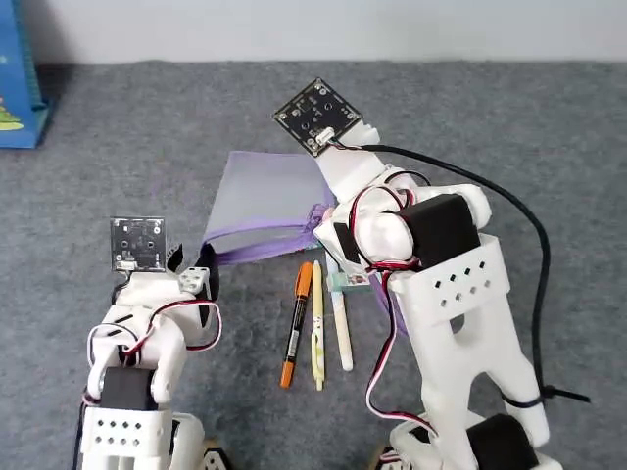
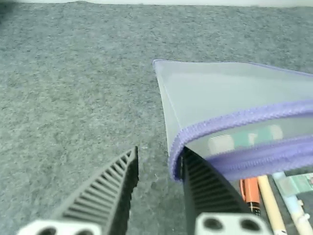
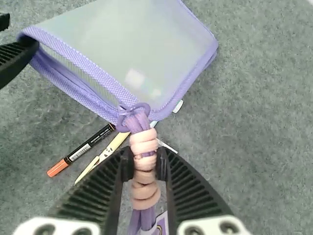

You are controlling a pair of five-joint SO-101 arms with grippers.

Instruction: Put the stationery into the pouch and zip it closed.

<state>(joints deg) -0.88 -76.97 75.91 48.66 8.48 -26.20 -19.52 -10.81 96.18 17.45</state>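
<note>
Mid-worktop lies the purple pouch (image 1: 265, 191). The right fingers (image 3: 98, 188) grip its pink zipper cord (image 3: 142, 171); the left fingers (image 2: 110, 191) gape open at its corner. 3 pens (image 1: 316, 333) lie just beside it.

I logged the table (image 1: 118, 127) as covered edge to edge in grey, felt-like fabric with a coarse nap. A plain pale wall (image 1: 313, 29) ran along its far side. A blue box (image 1: 18, 88) stood at the far left corner, partly cut off. Light was even, shadows soft.
</note>
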